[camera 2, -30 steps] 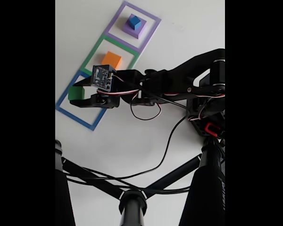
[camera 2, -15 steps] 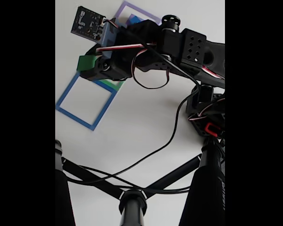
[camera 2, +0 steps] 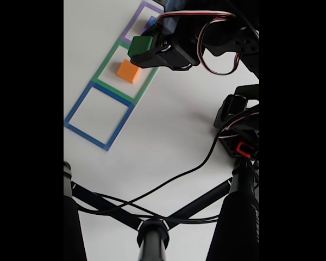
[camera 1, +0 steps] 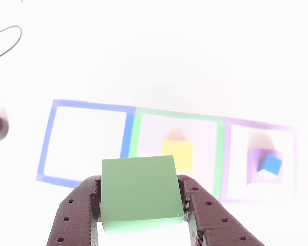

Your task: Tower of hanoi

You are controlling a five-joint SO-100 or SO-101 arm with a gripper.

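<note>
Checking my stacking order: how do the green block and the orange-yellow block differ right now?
The green block is gripped between the fingers and lifted off the table; the orange-yellow block rests inside the green square outline. In the other view green looks larger, though it sits nearer that camera. Both are plain matte blocks.

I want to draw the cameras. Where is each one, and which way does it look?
Other view: rides behind the gripper, looking forward and down past the held green block at the coloured squares; both gripper fingers show.
Fixed view: stands high, looking down on the table; arm and gripper show.
Both share the green block and orange-yellow block.
</note>
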